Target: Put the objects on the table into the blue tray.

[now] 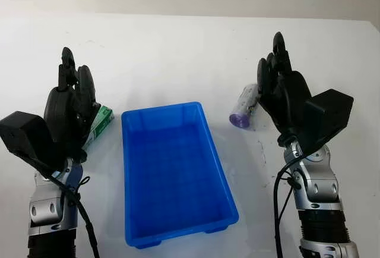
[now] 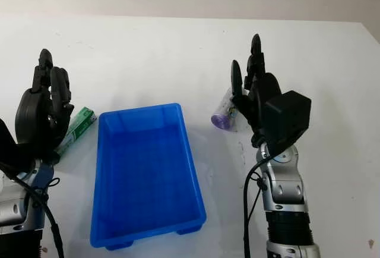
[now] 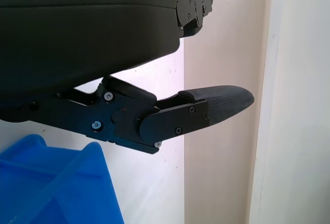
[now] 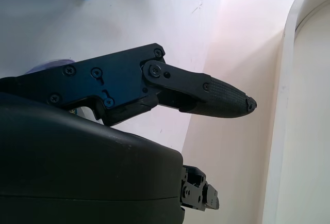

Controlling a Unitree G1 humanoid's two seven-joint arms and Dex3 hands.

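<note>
- A blue tray (image 1: 172,175) sits in the middle of the white surface (image 1: 178,50), long side running toward the robot, and its inside holds nothing.
- The left hand (image 1: 71,100) is raised above the surface at about 9 o'clock from the tray, near its far left corner, fingers pointing toward the far edge; it is released and grasps nothing.
- A green box (image 1: 100,122) with white lettering lies flat on the surface just beside the tray's far left corner, at roughly 10 o'clock from the tray's centre. The left hand covers part of it in the head views; whether they touch cannot be told.
- The right hand (image 1: 282,88) is raised at about 2 o'clock from the tray, well apart from it, fingers pointing up and away; it too is released and empty.
- A clear plastic bottle with a purple cap (image 1: 243,108) lies on its side on the surface between the tray's far right corner and the right hand, cap end toward the tray. It lies just beside the hand's palm side; contact cannot be told.
- In the left wrist view a corner of the tray (image 3: 56,188) shows below the hand's black shell.
</note>
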